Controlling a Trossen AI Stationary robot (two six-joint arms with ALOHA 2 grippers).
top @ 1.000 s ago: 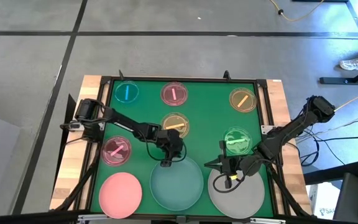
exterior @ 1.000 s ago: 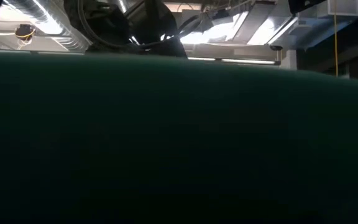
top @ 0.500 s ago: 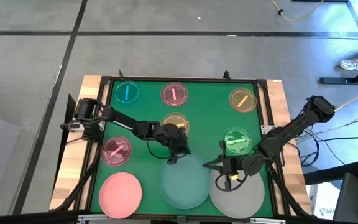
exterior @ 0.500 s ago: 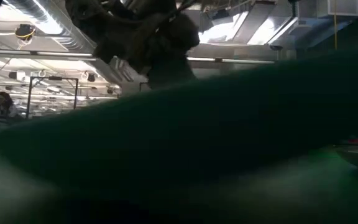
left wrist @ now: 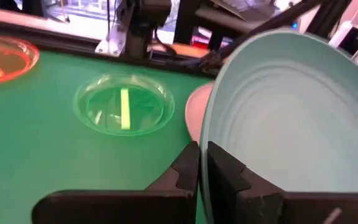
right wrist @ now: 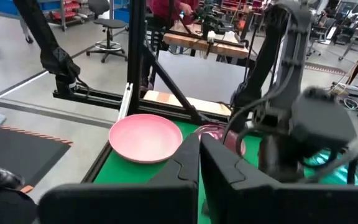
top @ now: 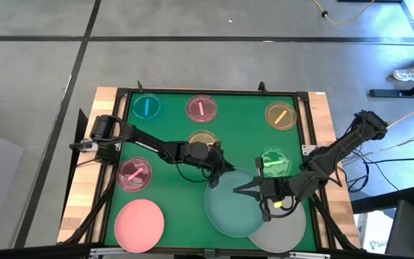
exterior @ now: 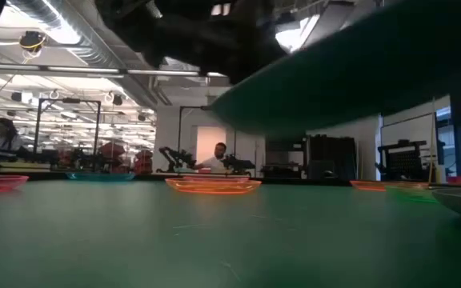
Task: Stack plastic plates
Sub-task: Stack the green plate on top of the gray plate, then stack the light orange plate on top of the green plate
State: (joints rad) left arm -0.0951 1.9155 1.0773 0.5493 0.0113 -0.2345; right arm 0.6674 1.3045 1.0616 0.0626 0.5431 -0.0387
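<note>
My left gripper [top: 213, 178] is shut on the large teal plate [top: 237, 203], which is off the table and tilted; the low view shows its underside [exterior: 358, 72] in the air. In the high view the teal plate partly covers the large grey-white plate [top: 284, 232] at the near right. My right gripper [top: 241, 191] is shut, points toward the table's left, and shows over the teal plate's right side. The large pink plate [top: 139, 221] lies flat at the near left. My left gripper pinches the teal plate's rim [left wrist: 205, 163] at its far left side, one finger on the hollow inner face and one on the outer face. The fingers slant down from the far left. The plate is lifted clear and tilted. I cannot tell whether my right gripper touches the teal plate.
Six small translucent plates lie flat on the green mat: blue [top: 147, 107], pink [top: 200, 108] and amber [top: 281, 115] along the far side, yellow [top: 202, 142] in the middle, green [top: 273, 163] on the right, pink [top: 134, 173] on the left. A raised frame [top: 124, 97] borders the mat.
My left gripper has gone toward the table's right edge with the teal plate. The plate lay flat at the near middle; it has been lifted clear and tipped up, and now partly covers the grey-white plate.
</note>
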